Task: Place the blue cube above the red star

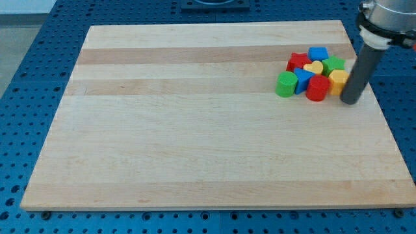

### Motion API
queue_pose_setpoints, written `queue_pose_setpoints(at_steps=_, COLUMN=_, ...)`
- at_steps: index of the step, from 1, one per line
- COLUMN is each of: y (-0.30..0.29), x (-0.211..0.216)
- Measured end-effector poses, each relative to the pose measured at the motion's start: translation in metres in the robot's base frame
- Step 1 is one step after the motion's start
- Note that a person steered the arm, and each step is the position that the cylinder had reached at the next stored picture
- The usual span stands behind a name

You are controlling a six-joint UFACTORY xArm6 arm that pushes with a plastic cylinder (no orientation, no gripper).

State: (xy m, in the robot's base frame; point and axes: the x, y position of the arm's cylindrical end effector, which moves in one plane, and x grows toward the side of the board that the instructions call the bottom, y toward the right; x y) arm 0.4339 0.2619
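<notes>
The blocks lie in a tight cluster at the view's upper right. The blue cube (318, 53) is at the cluster's top, just right of and slightly above the red star (298, 62), and touches or nearly touches it. My tip (351, 101) is at the cluster's lower right, right beside a yellow block (338, 80). It is well below and to the right of the blue cube.
Also in the cluster are a yellow heart (313, 67), a green block (335, 64), a green cylinder (285, 84), a second blue block (303, 79) and a red cylinder (317, 89). The wooden board's (195, 130) right edge is close to my tip.
</notes>
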Motion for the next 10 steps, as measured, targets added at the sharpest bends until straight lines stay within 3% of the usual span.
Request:
queue_pose_setpoints(at_steps=1, y=0.038, x=0.003)
queue_pose_setpoints(at_steps=2, y=0.038, x=0.003)
queue_pose_setpoints(at_steps=3, y=0.036, x=-0.063)
queue_pose_setpoints(at_steps=4, y=0.035, x=-0.085)
queue_pose_setpoints(at_steps=10, y=-0.007, x=-0.091)
